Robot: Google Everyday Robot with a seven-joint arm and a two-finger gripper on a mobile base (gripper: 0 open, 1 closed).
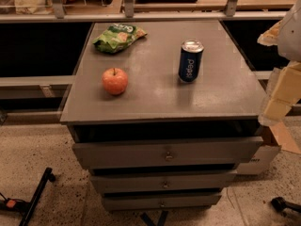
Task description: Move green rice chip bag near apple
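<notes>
The green rice chip bag [119, 37] is seen lying at the far left corner of the grey tabletop [155, 98]. It is set apart from the apple [115, 81], which is placed nearer the front left edge. A blue Pepsi can [190, 61] is stood upright to the right of both. The gripper [278, 95] is held beyond the tabletop's right edge, with nothing gripped that can be seen. It is fully open.

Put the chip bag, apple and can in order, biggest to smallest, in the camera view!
1. chip bag: widest, though farthest back.
2. can: taller than the apple.
3. apple: smallest.
The gripper is at the right edge, beside the table.
</notes>
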